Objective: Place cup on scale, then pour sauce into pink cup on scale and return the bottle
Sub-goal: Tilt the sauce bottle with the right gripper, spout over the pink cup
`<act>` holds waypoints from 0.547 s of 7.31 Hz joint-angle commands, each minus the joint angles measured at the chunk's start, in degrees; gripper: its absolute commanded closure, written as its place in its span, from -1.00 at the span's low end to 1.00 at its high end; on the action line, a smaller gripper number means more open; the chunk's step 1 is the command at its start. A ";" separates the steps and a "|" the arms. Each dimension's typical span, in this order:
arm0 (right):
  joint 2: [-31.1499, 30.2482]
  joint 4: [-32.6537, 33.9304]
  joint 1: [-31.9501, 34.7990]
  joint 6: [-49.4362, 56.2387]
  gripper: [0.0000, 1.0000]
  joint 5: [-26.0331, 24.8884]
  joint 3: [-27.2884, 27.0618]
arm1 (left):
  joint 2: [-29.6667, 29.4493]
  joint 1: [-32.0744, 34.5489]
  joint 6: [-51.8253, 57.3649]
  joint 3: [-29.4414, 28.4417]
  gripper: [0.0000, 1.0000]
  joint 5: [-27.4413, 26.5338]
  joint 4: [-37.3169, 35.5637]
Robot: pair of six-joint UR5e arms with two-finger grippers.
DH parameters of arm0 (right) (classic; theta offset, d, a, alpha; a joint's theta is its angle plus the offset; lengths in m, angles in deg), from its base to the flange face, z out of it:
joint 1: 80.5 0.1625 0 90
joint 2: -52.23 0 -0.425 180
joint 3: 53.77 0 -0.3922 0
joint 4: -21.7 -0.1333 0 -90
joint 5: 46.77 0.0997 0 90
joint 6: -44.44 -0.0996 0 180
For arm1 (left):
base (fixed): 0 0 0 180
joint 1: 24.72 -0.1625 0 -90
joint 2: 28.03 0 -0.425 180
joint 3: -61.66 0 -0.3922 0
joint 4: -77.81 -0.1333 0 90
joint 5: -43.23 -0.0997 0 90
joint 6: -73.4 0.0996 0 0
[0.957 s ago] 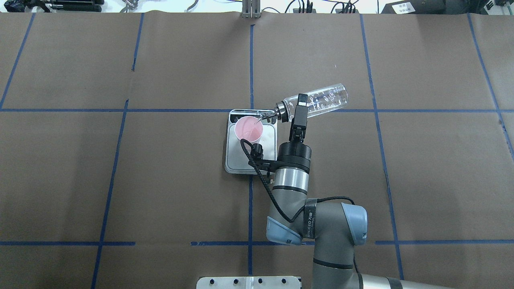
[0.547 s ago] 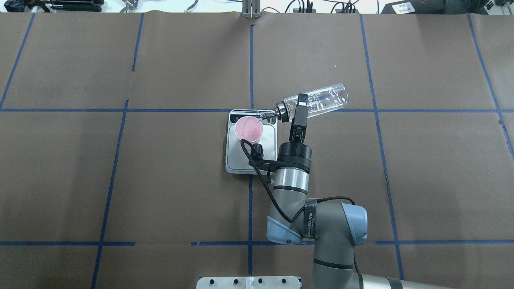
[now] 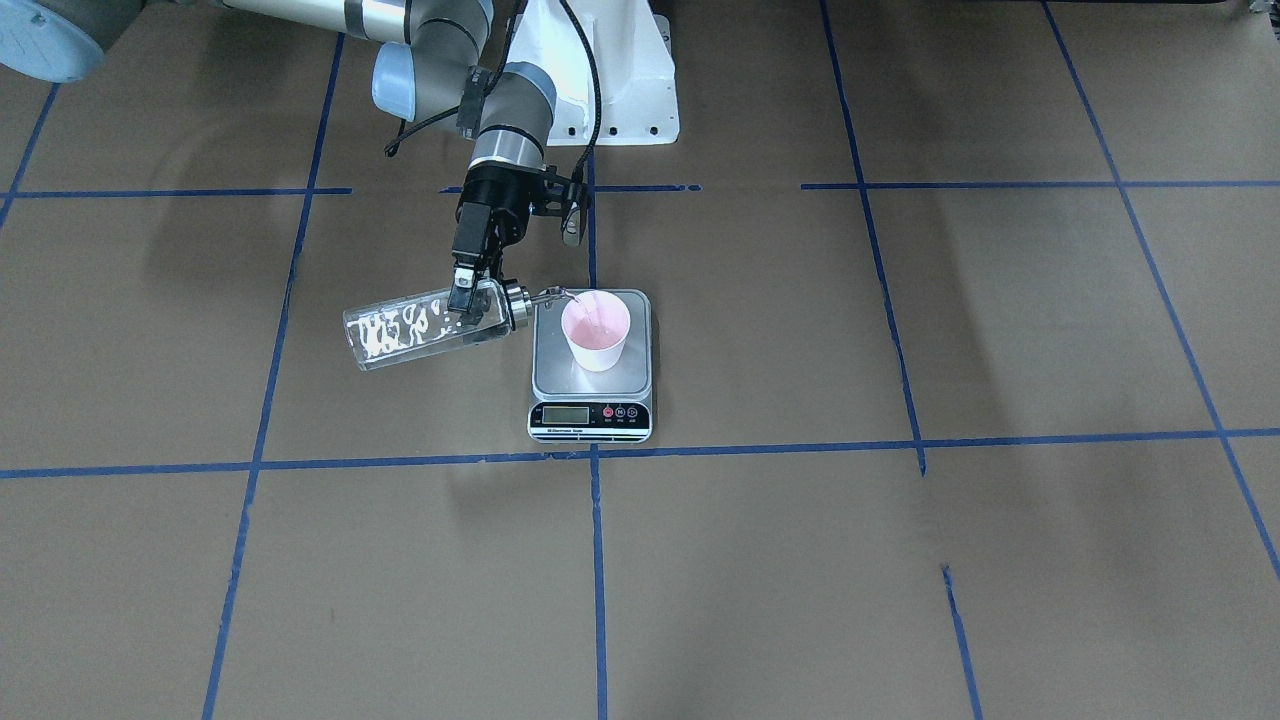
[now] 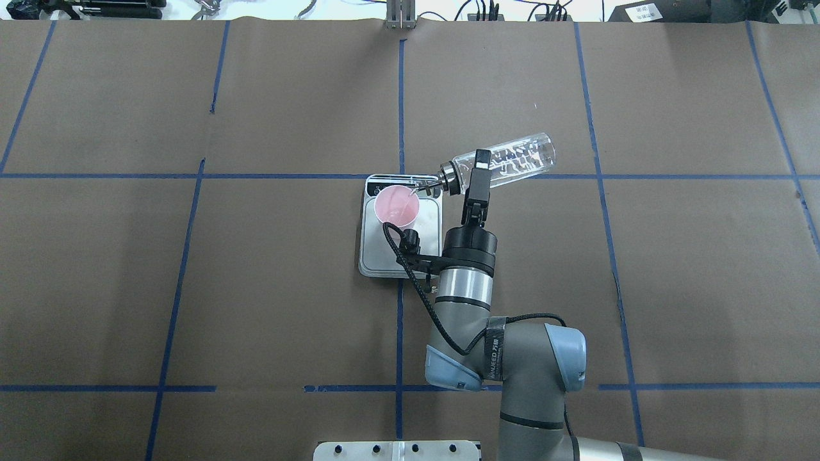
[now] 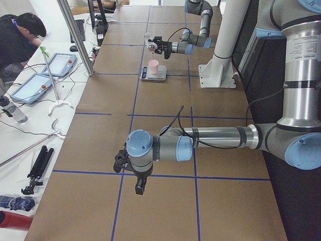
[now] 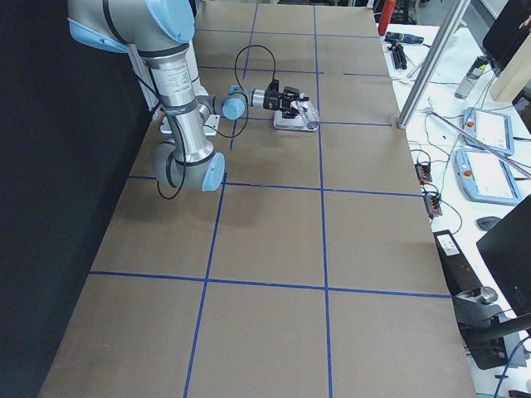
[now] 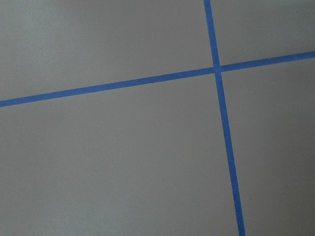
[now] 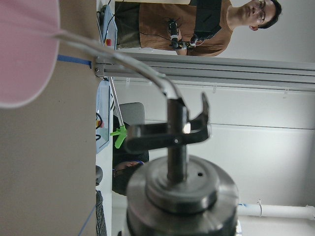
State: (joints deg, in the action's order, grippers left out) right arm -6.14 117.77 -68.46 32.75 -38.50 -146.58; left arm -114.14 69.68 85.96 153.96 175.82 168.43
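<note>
1. Right gripper [image 4: 477, 168] clamped on bottle [image 4: 512, 159] near its neck, tipped almost flat.
2. Spout over rim of cup [image 4: 397, 205], on scale [image 4: 398, 256].
3. Left gripper [image 5: 139, 187]: spread or pressed together, can't tell.

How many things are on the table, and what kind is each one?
Cup: 1, pink, standing on the scale
Scale: 1, silver
Bottle: 1, clear, tipped over the cup by the right gripper
Total: 3
</note>
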 commanded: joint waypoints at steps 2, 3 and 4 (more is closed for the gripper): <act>0.01 -0.09 0.09 -0.01 1.00 0.09 0.00 | -0.02 -0.17 0.00 0.07 -1.00 0.03 0.00; 0.18 -0.52 0.00 -0.09 1.00 0.09 -0.17 | -0.02 -0.18 0.00 0.07 -1.00 -0.06 0.00; 0.18 -0.61 0.09 -0.53 1.00 0.17 -0.26 | -0.02 -0.18 0.00 0.07 -1.00 0.03 0.00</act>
State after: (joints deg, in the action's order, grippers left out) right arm -6.02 117.39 -68.42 32.61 -38.41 -146.70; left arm -114.17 69.54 85.97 154.03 175.81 168.43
